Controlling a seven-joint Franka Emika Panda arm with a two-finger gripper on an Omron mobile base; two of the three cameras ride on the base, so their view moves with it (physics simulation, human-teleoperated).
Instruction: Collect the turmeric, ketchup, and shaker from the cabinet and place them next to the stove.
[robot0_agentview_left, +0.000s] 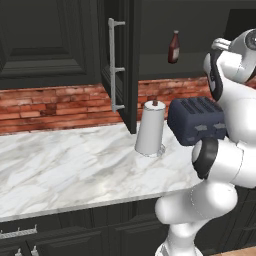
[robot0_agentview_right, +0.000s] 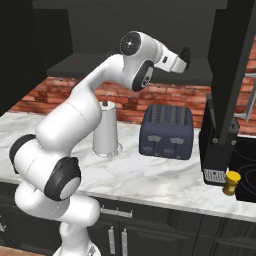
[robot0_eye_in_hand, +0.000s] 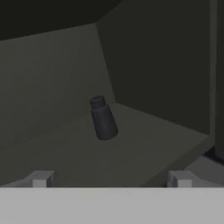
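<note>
My arm (robot0_agentview_right: 75, 125) is glossy white, built of fat rounded segments with dark charcoal joint rings and caps. A round dark disc marks my wrist at upper centre. My two pincer tips (robot0_eye_in_hand: 41, 178) are small, grey, square-ended.

On the white marble bench (robot0_agentview_left: 60, 170) a paper towel roll (robot0_agentview_left: 150, 130) stands upright on its holder, dark spindle tip poking out of the top. Just beside it, toward the stove side, sits a dark blue toaster (robot0_agentview_right: 166, 131), four slots up, close to the roll but apart from it. Red brick backsplash (robot0_agentview_left: 55, 107) runs along the wall behind both. Past the toaster, a black coffee machine (robot0_agentview_right: 219, 145) stands on the bench. Below the bench edge, dark drawer fronts (robot0_agentview_right: 150, 235) with small silver handles.
</note>
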